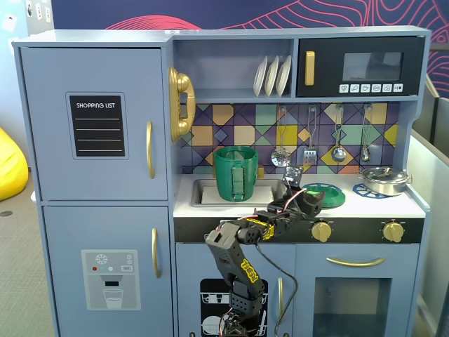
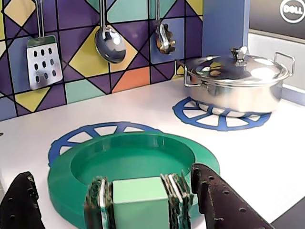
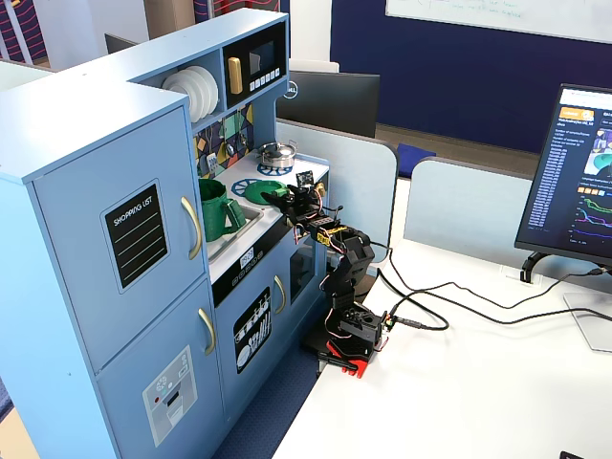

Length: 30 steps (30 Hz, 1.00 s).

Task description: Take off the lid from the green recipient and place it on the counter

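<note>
The dark-green lid (image 2: 138, 155) lies flat on the white counter (image 2: 267, 157), over a blue burner ring. Its light-green handle (image 2: 140, 202) sits between my jaws. My gripper (image 2: 112, 174) is open: the left jaw stands well clear of the handle and the right jaw is close beside it. In a fixed view the lid (image 1: 326, 196) lies right of the gripper (image 1: 307, 201). The green recipient (image 1: 236, 173) stands uncovered in the sink. It also shows in the other fixed view (image 3: 218, 210), left of the lid (image 3: 258, 191) and gripper (image 3: 287, 196).
A silver lidded pan (image 2: 238, 83) sits on the far right burner ring (image 2: 200, 118); it also shows in a fixed view (image 1: 384, 180). A spatula (image 2: 43, 59) and spoons (image 2: 109, 43) hang on the tiled back wall. The sink (image 1: 203, 192) lies left of the lid.
</note>
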Tool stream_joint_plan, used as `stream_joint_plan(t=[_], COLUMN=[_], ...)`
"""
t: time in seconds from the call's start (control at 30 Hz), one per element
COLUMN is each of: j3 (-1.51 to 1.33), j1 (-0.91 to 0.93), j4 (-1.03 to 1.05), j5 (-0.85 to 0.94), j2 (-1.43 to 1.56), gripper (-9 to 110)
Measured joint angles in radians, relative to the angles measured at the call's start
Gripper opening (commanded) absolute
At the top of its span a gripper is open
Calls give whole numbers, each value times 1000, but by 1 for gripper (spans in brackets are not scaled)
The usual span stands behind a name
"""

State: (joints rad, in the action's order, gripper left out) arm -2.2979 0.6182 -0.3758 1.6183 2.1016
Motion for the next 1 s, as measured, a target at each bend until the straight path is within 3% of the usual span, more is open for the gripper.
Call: stream_joint_plan(t=[0.27,0.6,0.83,1.0], j3=[150,167,-146,-341], j1=[-61,-388,-449,-512], j4=[623,1457,1618,1522], j5=[-2,-71,-61,-89], j2=[288,724,1002,1058], gripper=[30,23,22,20])
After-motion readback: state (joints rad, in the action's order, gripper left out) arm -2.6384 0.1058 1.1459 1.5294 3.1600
